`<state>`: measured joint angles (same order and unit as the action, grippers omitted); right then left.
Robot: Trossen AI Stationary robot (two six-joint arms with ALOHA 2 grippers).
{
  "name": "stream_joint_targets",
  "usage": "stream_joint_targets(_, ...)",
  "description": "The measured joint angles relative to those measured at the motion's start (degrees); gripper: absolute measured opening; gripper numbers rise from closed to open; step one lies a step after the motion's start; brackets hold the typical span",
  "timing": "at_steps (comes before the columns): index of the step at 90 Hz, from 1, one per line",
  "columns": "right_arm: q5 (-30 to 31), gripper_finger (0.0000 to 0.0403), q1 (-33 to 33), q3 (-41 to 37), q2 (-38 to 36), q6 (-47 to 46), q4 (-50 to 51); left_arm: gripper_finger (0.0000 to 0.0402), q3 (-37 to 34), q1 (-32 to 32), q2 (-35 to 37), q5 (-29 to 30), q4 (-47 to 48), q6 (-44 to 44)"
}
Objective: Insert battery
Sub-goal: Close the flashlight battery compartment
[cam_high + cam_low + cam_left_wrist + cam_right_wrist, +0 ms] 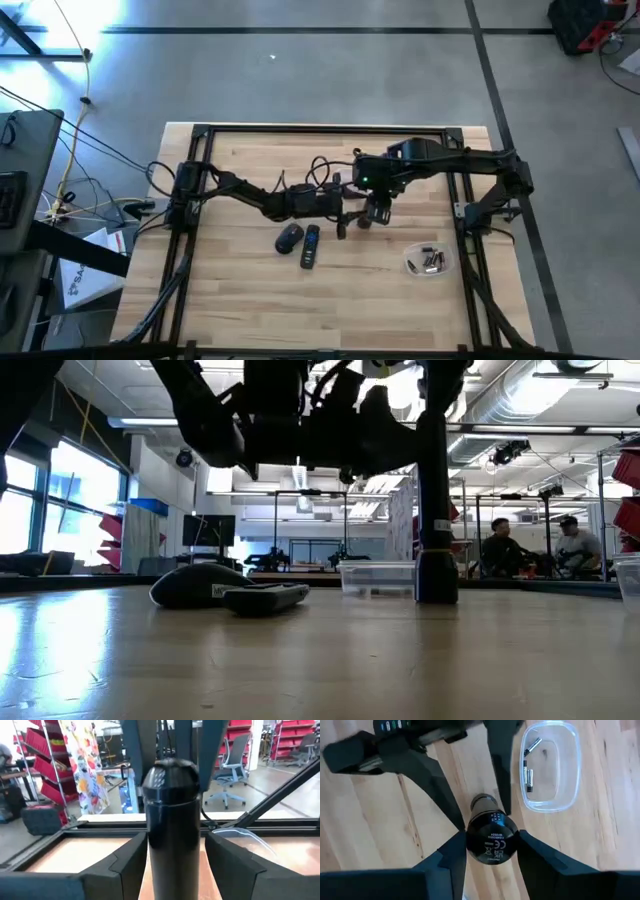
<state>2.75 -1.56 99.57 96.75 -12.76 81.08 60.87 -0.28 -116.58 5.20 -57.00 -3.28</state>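
Holding: we have a black flashlight (492, 836) standing upright between both claws near the middle of the table (240, 310).
Left gripper (172, 865): its fingers sit narrow on either side of the flashlight body, pressed against it, so we judge it clamped on the tube.
Right gripper (490, 852): it comes down from above, its fingers closed onto the flashlight's printed end cap, which faces the wrist camera.
Batteries (529, 774): they lie loose in a clear plastic tray (570, 785) off to the side of the right claw, well apart from the flashlight; none is in either claw.
Other items: a computer mouse (289, 237) and a remote (311, 246) lie side by side on the wood just below the left claw in the high view.
Step in hand: we judge the cap has to come off before any battery goes in.
Risk, slipping: if we twist while the left grip is weak, the tube could spin in the fingers instead of unscrewing.
Risk, tipping: releasing either claw early could let the flashlight fall toward the mouse and remote.
Risk, tray: the light tray may slide when we reach for a battery.
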Motion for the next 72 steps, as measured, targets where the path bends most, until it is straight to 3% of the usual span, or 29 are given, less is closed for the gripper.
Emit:
stream_joint_targets(24,0.04,0.0128,0.0,0.0,0.02,1.72,-0.11,0.0182,0.36,0.31,-0.21,0.2,0.99,0.05)
stream_joint_targets(60,0.3,0.0128,0.0,0.0,0.04,2.26,-0.69,0.0182,4.13,0.31,-6.36,0.17,-0.05,-0.39)
stream_joint_targets(72,0.27,0.0128,0.0,0.0,0.04,2.28,-0.73,0.0166,4.49,0.31,-6.53,0.23,0.56,-0.75)
